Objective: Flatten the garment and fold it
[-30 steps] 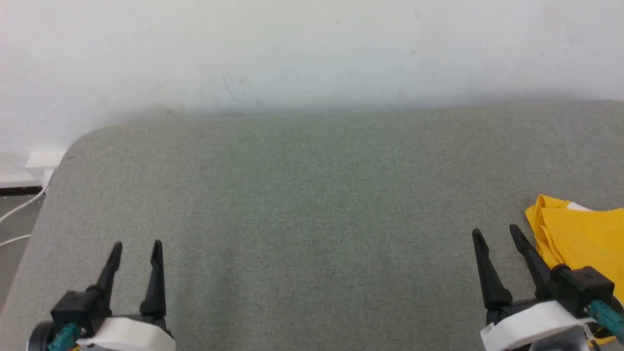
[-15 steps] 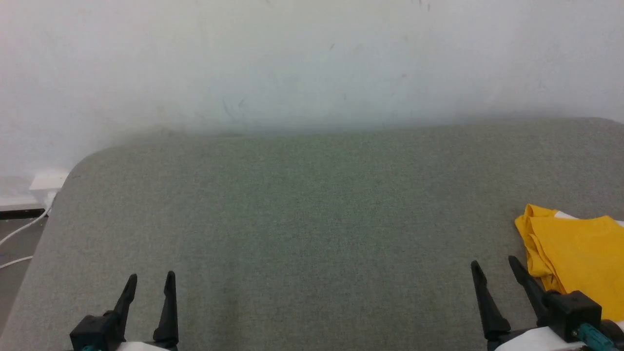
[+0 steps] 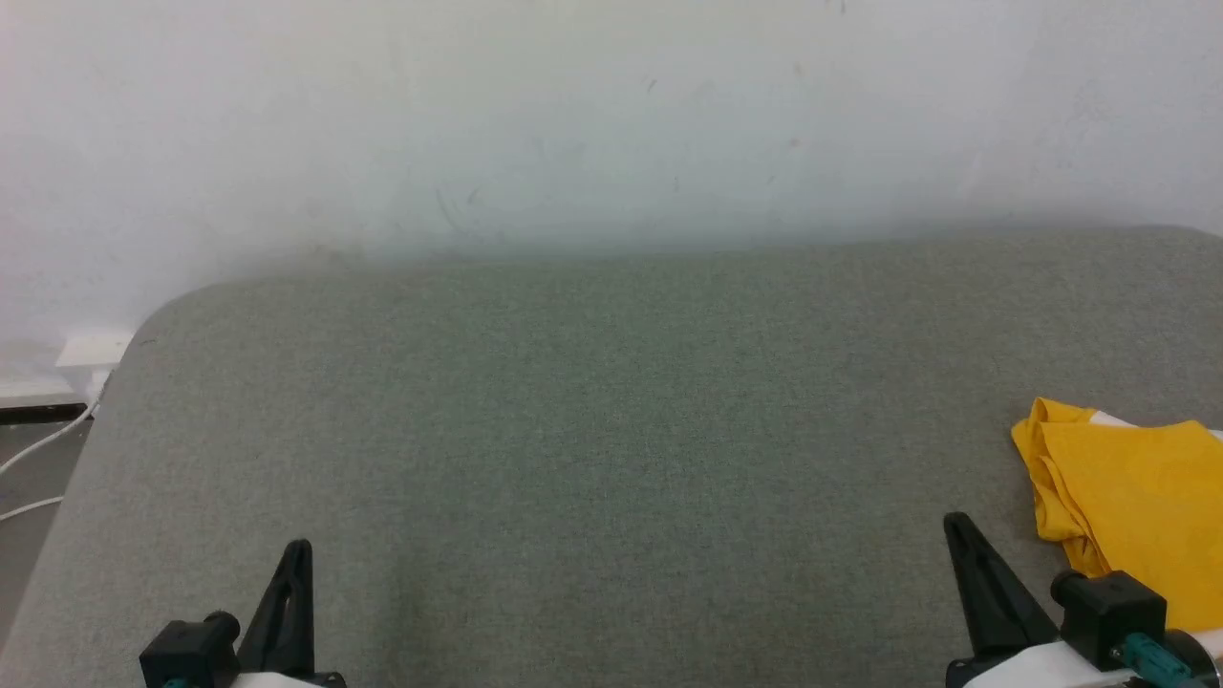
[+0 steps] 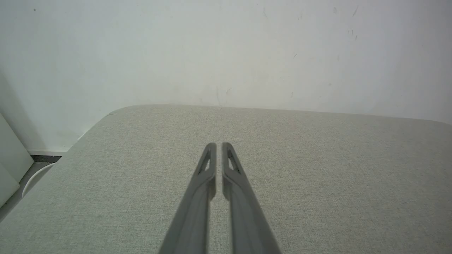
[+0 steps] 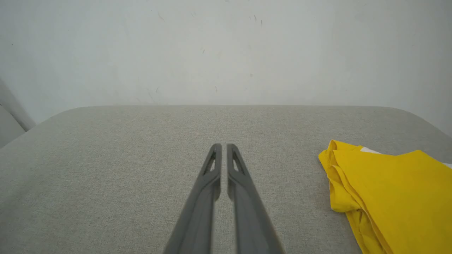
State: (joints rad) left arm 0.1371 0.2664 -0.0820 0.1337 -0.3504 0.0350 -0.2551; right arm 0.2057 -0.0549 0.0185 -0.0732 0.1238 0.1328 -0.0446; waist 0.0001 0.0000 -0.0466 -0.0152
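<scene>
Moved: left claw [image 4: 215,145] and right claw [image 5: 223,145] have drawn their fingers together; these stood apart a second ago.
left claw: narrow, empty, over near left corner of grey fabric-covered desk [image 3: 611,401].
right claw: narrow, empty, near desk's right edge.
Bright yellow cotton T-shirt [image 5: 395,190]: folded in layers at desk's right edge, beside right claw, not touching.

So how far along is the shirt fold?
Done, seemingly: the garment lies in stacked layers at the gray surface's right edge, partly out of frame. In hand: nothing; left gripper and right gripper are shut, empty, off it. Left: perhaps only a check.
</scene>
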